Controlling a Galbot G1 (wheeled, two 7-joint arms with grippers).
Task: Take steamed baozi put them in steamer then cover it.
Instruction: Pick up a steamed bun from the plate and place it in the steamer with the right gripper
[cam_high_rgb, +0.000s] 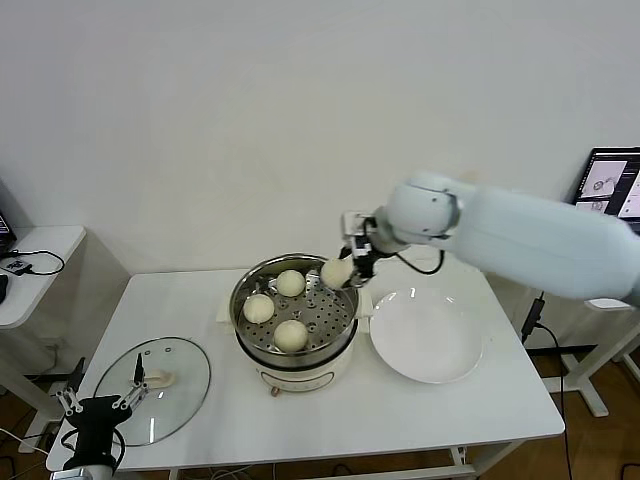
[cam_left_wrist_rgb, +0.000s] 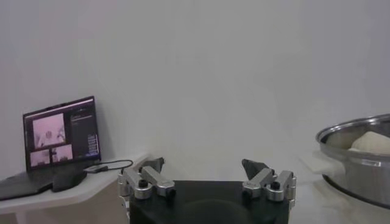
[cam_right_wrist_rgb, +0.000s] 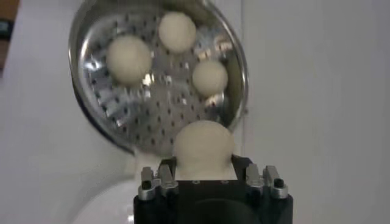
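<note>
The steamer (cam_high_rgb: 250, 340) stands mid-table, a shiny steel pot on a cream base. Three baozi (cam_high_rgb: 291, 283) (cam_high_rgb: 259, 308) (cam_high_rgb: 291, 335) lie on its perforated tray; they also show in the right wrist view (cam_right_wrist_rgb: 128, 58). My right gripper (cam_high_rgb: 340, 271) is shut on the fourth baozi (cam_right_wrist_rgb: 203, 146) and holds it above the pot's far right rim. The cover (cam_high_rgb: 110, 385), a glass lid with a cream handle, lies flat at the table's front left. My left gripper (cam_high_rgb: 98, 403) hangs open and empty just in front of the cover; its left wrist view (cam_left_wrist_rgb: 207, 170) shows the jaws spread.
A white plate (cam_high_rgb: 428, 335) lies right of the steamer. A small side table (cam_high_rgb: 35, 255) with cables and a laptop (cam_left_wrist_rgb: 61, 137) stands to the left. A monitor (cam_high_rgb: 610, 185) is at the far right.
</note>
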